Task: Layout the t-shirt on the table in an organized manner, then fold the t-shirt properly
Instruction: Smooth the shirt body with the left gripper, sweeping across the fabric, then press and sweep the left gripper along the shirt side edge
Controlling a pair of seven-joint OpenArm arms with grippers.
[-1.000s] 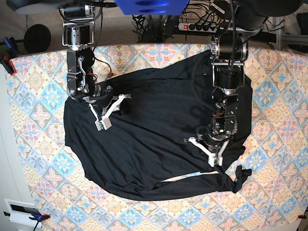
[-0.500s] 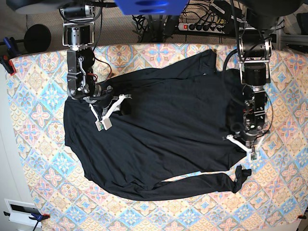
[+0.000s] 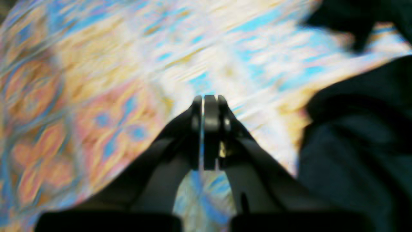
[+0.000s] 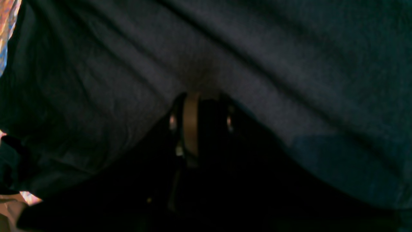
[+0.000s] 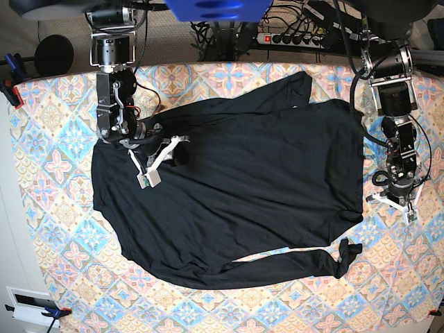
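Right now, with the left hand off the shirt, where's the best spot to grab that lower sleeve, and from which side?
Probably the knotted cuff end of the t-shirt. It is bunched and raised off the table, while the rest of the sleeve lies flat. Come from the bare table on its outer side, where the left hand already sits, closed and empty.

Base looks straight down; wrist cameras hover close above table
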